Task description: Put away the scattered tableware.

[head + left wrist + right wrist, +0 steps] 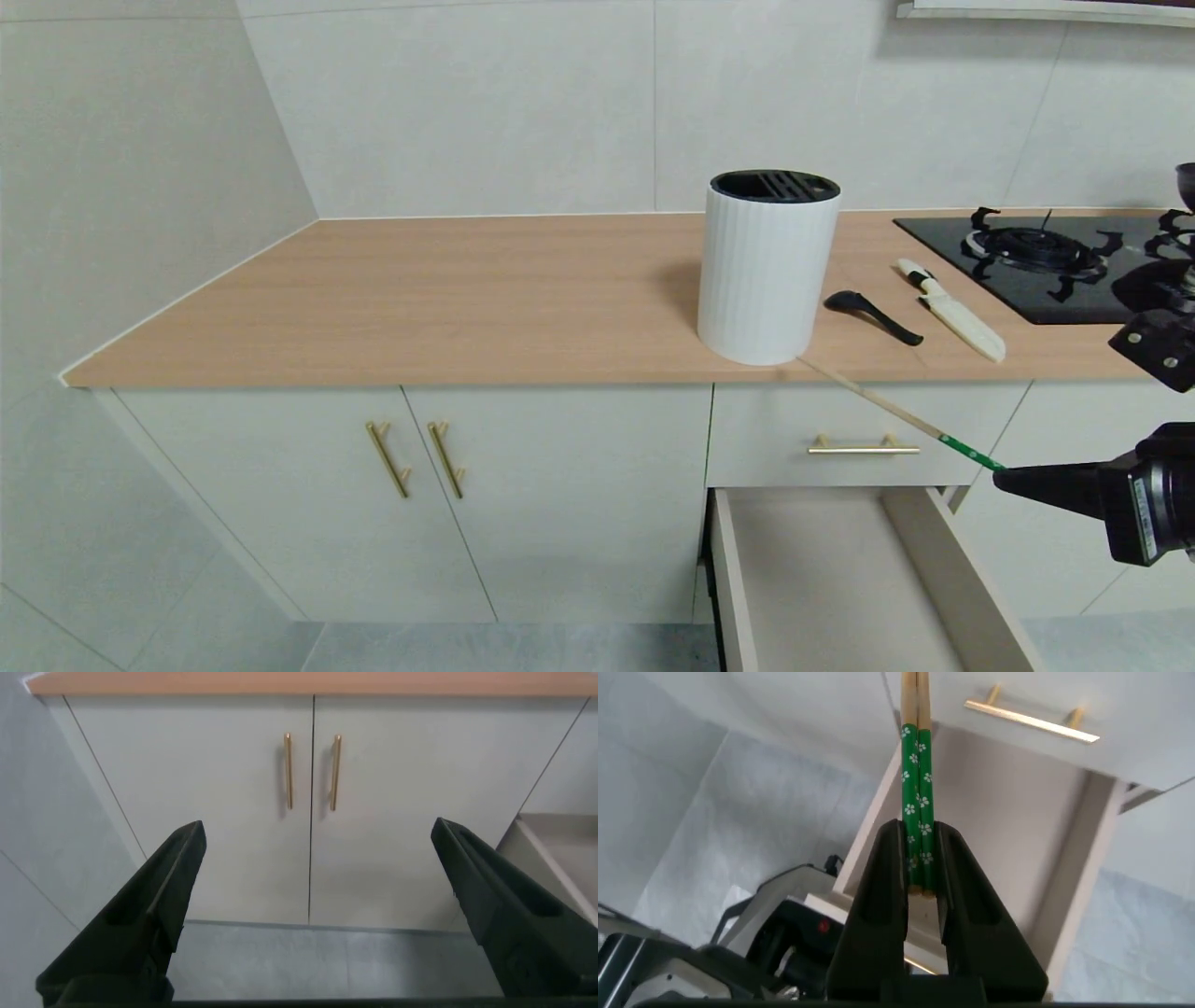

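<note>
Wooden countertop beyond your right gripper, open drawer below it, white ribbed utensil holder past its tip, cream knife and black spoon above, pale chopsticks with green flowered ends pinched in it, far tips near the holder's base, your left gripper spread wide.

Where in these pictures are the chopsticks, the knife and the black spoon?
chopsticks (917, 775): right wrist view, on the green flowered stretch.
knife (952, 313): head view, on the pale blade, just past the handle.
black spoon (878, 319): head view, on the middle of its handle.
</note>
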Controlling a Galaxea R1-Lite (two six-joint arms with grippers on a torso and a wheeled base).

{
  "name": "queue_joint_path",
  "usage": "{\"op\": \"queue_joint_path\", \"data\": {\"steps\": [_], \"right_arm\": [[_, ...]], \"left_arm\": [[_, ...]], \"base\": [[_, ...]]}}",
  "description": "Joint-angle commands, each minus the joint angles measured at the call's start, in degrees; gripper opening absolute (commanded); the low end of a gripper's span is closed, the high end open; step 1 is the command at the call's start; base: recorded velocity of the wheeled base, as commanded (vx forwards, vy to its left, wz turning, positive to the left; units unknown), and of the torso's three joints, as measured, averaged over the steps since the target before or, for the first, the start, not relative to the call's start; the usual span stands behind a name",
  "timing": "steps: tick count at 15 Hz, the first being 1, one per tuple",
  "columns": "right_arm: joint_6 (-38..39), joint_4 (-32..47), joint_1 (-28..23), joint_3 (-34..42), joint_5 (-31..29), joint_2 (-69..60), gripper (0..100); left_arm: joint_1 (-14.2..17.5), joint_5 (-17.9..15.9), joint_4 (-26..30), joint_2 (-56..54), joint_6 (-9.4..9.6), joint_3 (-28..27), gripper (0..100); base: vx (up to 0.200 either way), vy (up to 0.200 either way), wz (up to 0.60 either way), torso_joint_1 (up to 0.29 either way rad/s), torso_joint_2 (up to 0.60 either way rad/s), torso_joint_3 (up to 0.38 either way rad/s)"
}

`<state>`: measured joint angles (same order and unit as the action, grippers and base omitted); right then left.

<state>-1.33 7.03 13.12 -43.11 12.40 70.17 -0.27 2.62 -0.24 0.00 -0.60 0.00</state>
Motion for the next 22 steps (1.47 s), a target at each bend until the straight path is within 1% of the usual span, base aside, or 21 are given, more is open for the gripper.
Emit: {"op": "queue_joint_path", "data": {"steps": [1, 8, 16, 18, 22], "right_arm": [[0.0, 0.0, 0.9, 0.4, 0.0, 0.4, 0], [-0.1, -0.3, 3.5, 1.5, 0.0, 2.6, 0], [-0.1, -0.4, 3.9, 2.1, 0.0, 4.3, 0], [-0.1, -0.4, 4.2, 2.1, 0.0, 4.5, 0], [-0.1, -0.6, 4.5, 2.1, -0.3, 6.0, 0]], "left_arm": [[0.0, 0.0, 0.0, 0.0, -0.02, 0.0, 100], [0.0, 0.0, 0.0, 0.0, -0.02, 0.0, 100], [0.0, 0.0, 0.0, 0.0, -0.02, 0.0, 100], [0.0, 0.0, 0.0, 0.0, -0.02, 0.0, 100], [0.0, 0.0, 0.0, 0.0, -0.02, 0.0, 100]], "base": [[0.000, 0.000, 0.00, -0.198, 0.46, 0.261], [0.000, 0.000, 0.00, -0.189, 0.48, 0.281], [0.000, 0.000, 0.00, -0.143, 0.46, 0.308], [0.000, 0.000, 0.00, -0.054, 0.22, 0.154], [0.000, 0.000, 0.00, -0.006, 0.03, 0.021]]}}
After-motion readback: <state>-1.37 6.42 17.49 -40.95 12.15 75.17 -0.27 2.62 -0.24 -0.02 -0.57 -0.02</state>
